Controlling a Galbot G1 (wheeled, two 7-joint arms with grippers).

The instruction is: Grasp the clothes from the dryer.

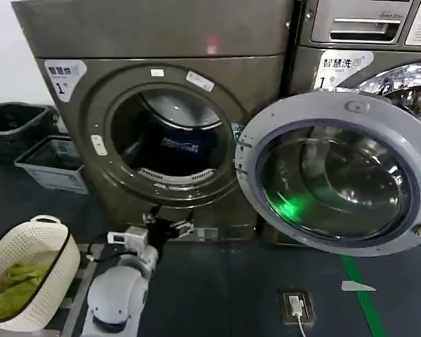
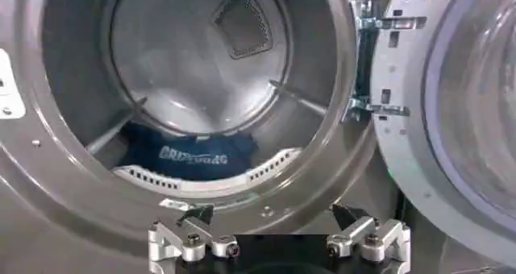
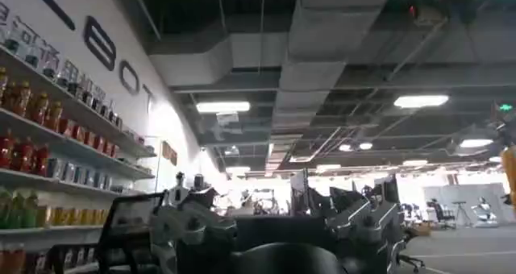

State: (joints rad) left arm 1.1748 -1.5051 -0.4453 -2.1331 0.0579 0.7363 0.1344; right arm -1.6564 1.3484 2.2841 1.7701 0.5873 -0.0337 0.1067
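From the head view, the dryer (image 1: 161,105) stands with its round porthole uncovered and its silver-rimmed glass door (image 1: 333,172) swung wide to the right, partly covering the neighbouring machine (image 1: 368,42). The clothes (image 1: 181,146) lie low inside the drum, a dark navy heap with a pale band of lettering facing outward. The left gripper (image 1: 163,228) hangs below the porthole's lower rim, just in front of the dryer's base, its white arm reaching up from the bottom of the view. To the left sits a cream laundry basket (image 1: 28,242) holding a yellow-green cloth (image 1: 14,284), and two dark crates (image 1: 45,158) rest on the floor farther back. The left wrist view looks straight into the drum — the clothes (image 2: 189,151) rest at its bottom, behind the perforated lip of the opening, and the left gripper (image 2: 274,217) has its fingers (image 2: 197,215) spread apart with nothing between them, outside the drum and well short of the garment. In the right wrist view the right gripper (image 3: 278,211) points away from the machines toward a ceiling and shelves of bottles (image 3: 48,130) — its fingers stand apart, holding nothing.
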